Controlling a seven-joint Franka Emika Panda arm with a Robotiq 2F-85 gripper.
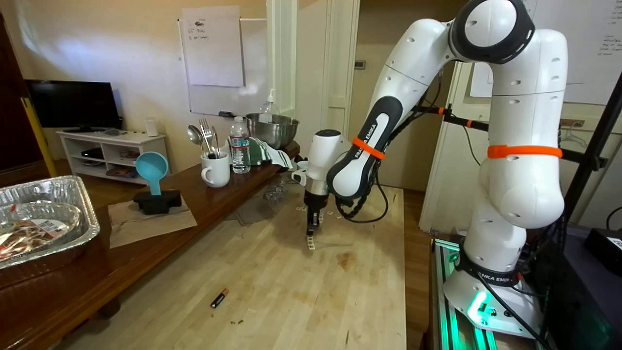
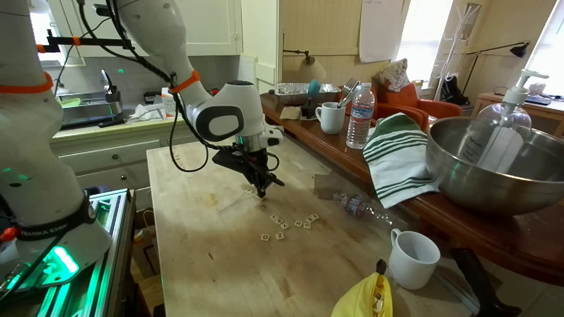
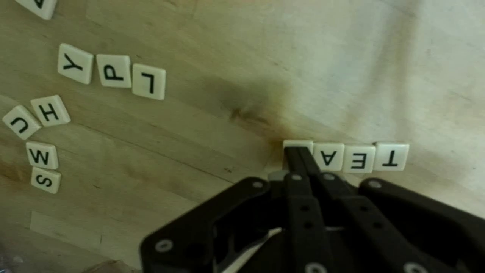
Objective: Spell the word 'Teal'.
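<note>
In the wrist view, tiles T (image 3: 391, 156), E (image 3: 359, 159) and A (image 3: 329, 157) lie side by side in a row, upside down in the picture. A fourth tile (image 3: 298, 143) sits at the row's end beside A; its letter is hidden under my fingers. My gripper (image 3: 296, 150) is shut, its fingertips together over this tile with nothing between them. Whether they touch it I cannot tell. An L tile (image 3: 149, 81) lies apart, near P (image 3: 113, 71) and Y (image 3: 75, 63). The gripper is low over the table in both exterior views (image 1: 311, 232) (image 2: 261, 193).
Loose tiles H (image 3: 50, 110), U (image 3: 21, 122), W (image 3: 42, 155) and S (image 3: 45, 180) lie farther off. A battery (image 1: 218, 298) is on the table. A clear bottle (image 2: 363, 209) lies by the wooden ledge (image 2: 308, 125). A white mug (image 2: 414, 259) and yellow pouch (image 2: 363, 297) stand nearby.
</note>
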